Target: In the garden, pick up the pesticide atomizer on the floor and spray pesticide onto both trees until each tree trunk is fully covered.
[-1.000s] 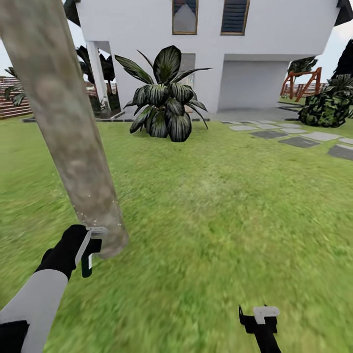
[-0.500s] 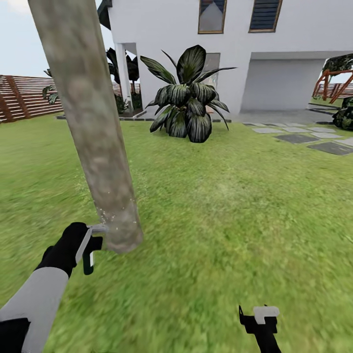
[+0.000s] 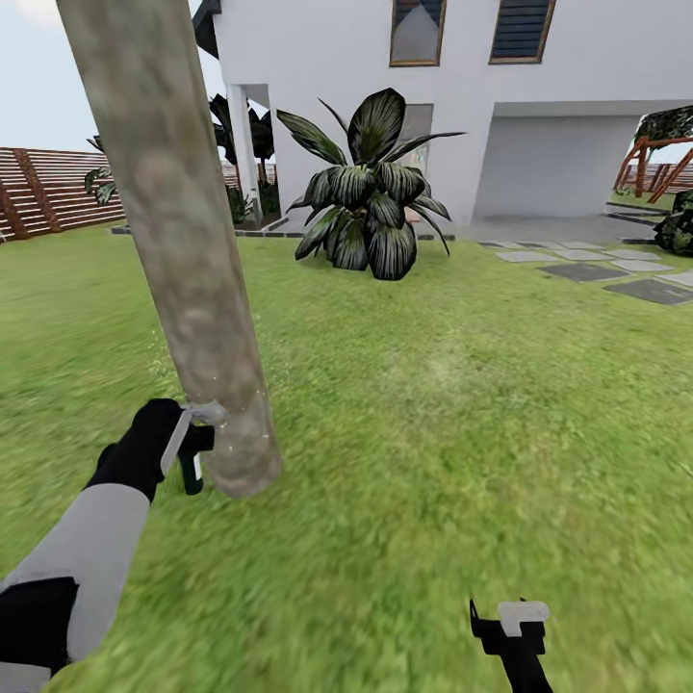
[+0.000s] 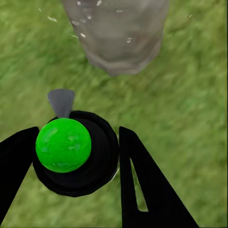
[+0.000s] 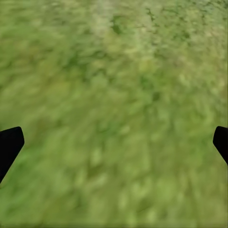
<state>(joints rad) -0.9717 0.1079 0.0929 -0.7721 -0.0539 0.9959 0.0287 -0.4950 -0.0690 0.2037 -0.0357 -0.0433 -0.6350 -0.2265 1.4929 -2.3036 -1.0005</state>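
Sprayer (image 4: 76, 154) sits pinched between the two fingers of my left tool (image 3: 188, 448), its black round body and green ball top seen from my left wrist, its grey nozzle aimed at the tree trunk (image 3: 197, 289). That tool is low down, just beside the trunk's foot, where pale specks dot the bark (image 4: 116, 33). The trunk rises from the lawn (image 3: 433, 404). My right tool (image 3: 510, 626) hangs over grass well apart from the trunk, fingers (image 5: 9, 145) spread wide. Beyond the lawn stand a broad-leaved plant (image 3: 371, 207), a white house (image 3: 539, 87) and a slat fence (image 3: 48, 188).
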